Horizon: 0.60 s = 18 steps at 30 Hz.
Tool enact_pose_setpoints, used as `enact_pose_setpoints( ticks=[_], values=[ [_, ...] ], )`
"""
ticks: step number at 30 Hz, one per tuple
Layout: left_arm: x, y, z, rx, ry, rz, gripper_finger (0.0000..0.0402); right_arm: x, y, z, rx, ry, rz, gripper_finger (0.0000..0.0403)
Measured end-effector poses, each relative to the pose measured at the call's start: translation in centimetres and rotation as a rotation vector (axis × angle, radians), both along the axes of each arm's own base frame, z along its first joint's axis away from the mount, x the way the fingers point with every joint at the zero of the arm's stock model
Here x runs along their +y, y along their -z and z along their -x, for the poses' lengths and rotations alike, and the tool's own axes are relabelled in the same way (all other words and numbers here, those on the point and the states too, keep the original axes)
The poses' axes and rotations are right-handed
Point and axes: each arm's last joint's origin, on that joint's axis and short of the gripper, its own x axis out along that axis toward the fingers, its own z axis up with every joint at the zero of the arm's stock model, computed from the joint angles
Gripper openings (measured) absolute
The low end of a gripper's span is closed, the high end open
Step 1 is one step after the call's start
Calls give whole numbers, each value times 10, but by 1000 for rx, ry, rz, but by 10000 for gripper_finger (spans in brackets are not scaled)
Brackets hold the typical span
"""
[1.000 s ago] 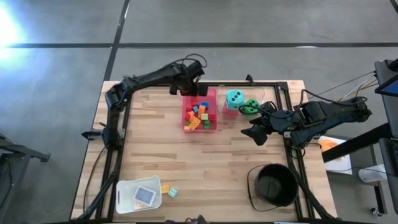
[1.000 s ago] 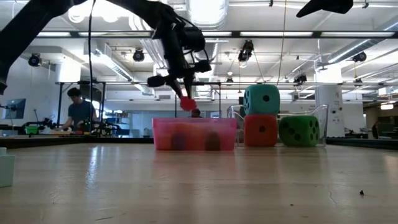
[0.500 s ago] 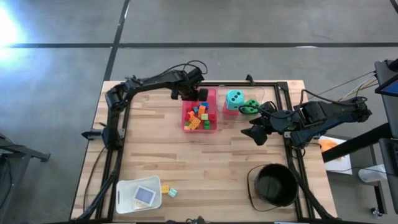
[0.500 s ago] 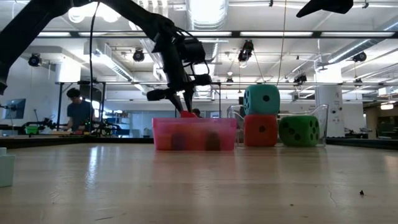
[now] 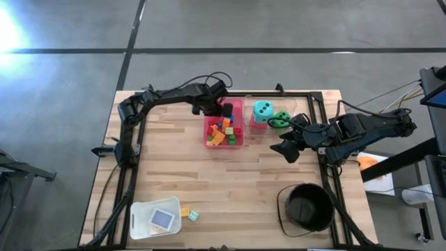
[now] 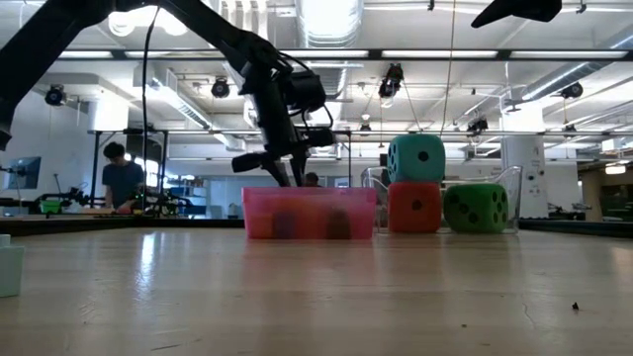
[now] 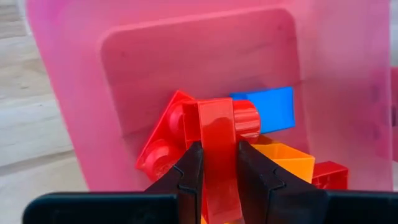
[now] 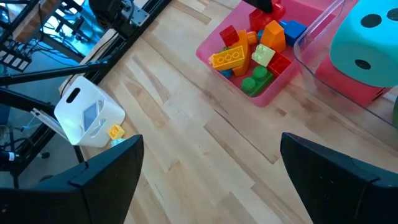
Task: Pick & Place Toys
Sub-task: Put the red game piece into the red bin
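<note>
My left gripper (image 5: pixel 224 110) reaches down into the far end of the pink tray (image 5: pixel 205 136) and is shut on a red brick (image 7: pixel 216 127). In the left wrist view the brick hangs just over a second red brick (image 7: pixel 163 149), a blue one (image 7: pixel 268 109) and an orange one (image 7: pixel 283 155). In the low view the fingers dip behind the tray's wall (image 6: pixel 307 213), which hides the brick. The teal die (image 5: pixel 263 109) sits on top of the red die (image 6: pixel 413 208), and the green die (image 5: pixel 281 118) is beside them. My right gripper (image 5: pixel 286 148) waits open at the right, its fingers wide apart in its wrist view (image 8: pixel 210 155). My left gripper pinches the red brick by two opposite flat sides (image 7: pixel 217 155), one finger (image 7: pixel 189 168) on each. The fingers come steeply from above. The brick sticks out past the fingertips, its round studs (image 7: pixel 245 118) to one side. I cannot tell whether it touches the bricks beneath it.
The dice stand in a clear bin (image 6: pixel 509 198) right of the tray. A black round bucket (image 5: pixel 307 207) sits near the front right. At the front left is a white container (image 5: pixel 155 218), with two small pieces (image 5: pixel 188 213) beside it. Bare wood lies between.
My left gripper has gone down with the red brick, from above the pink tray's far end into it. In the low view the brick has sunk behind the tray's wall. The fingers have stayed shut on it.
</note>
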Motion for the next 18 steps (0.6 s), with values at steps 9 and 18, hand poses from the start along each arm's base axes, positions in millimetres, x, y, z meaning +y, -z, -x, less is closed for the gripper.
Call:
enact_pose_setpoints(
  ticks=[9, 18],
  values=[
    [-1, 1, -2, -21, 5, -9, 61, 0, 0, 0, 1, -2, 1, 370],
    [-4, 1, -4, -22, 9, -11, 67, 0, 0, 0, 1, -2, 2, 370]
  ],
)
